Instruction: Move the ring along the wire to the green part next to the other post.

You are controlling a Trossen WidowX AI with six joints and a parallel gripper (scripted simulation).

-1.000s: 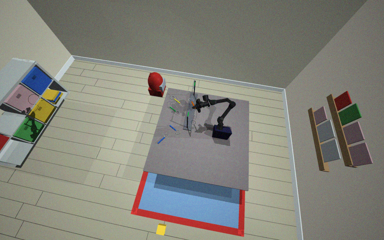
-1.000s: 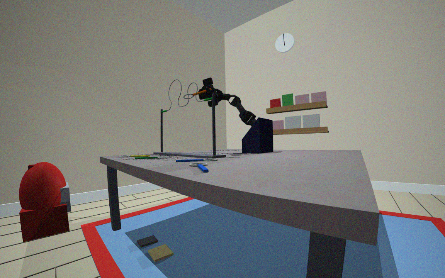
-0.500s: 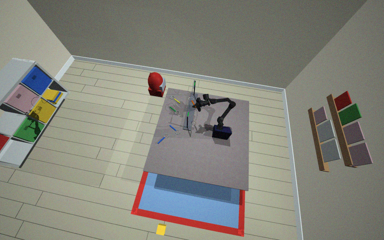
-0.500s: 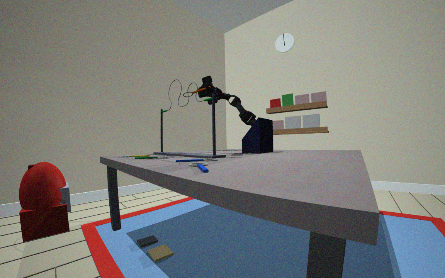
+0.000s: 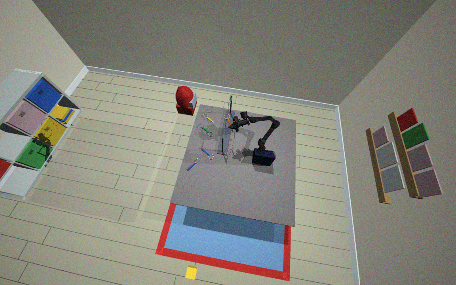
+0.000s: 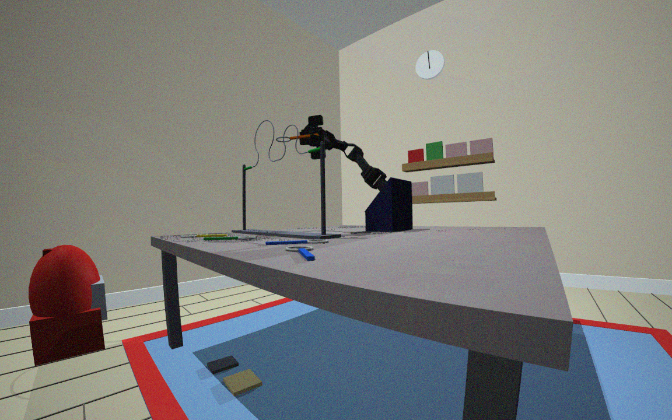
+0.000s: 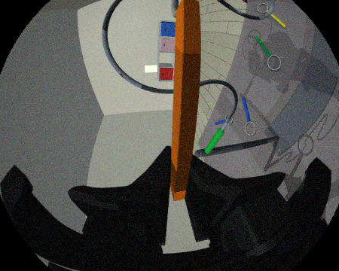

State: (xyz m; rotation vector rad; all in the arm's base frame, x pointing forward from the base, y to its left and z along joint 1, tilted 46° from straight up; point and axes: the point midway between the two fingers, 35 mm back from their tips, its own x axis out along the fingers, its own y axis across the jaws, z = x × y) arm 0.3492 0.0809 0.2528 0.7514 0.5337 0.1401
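We are gripping the flat-sided orange handle point(image 5: 228, 121) point(image 6: 299, 137) point(image 7: 186, 94) between our black fingers point(image 5: 233, 126) point(image 6: 304, 142), which are closing firmly on it. The thin grey ring point(image 5: 224, 116) point(image 6: 276, 139) at its end is standing out from us, well above the desk point(image 5: 233, 187) point(image 6: 432, 261) point(image 7: 230, 165), between the two dark posts. It is overlapping the curving grey wire point(image 6: 255, 140) point(image 7: 126, 75) in the exterior view, nearer the post with the closer green sleeve point(image 5: 223, 135) point(image 6: 315, 150) point(image 7: 215, 141) than the far green sleeve point(image 5: 231, 99) point(image 6: 247, 168). We cannot tell whether ring and wire are touching.

Below, two blue-handled rings, a green-handled ring point(image 5: 204, 130) point(image 6: 221, 238) point(image 7: 262, 46) and a yellow-handled ring point(image 5: 210, 119) point(image 6: 211, 235) point(image 7: 279, 19) are lying on the desk. Our arm is reaching from a dark navy block point(image 5: 263, 159) point(image 6: 395, 209).

As for markings, the white cube shelf is holding coloured bins with small dark labels, too small for us to read. A round white clock point(image 6: 435, 65) is hanging on the wall, its dark hand pointing nearly straight up.
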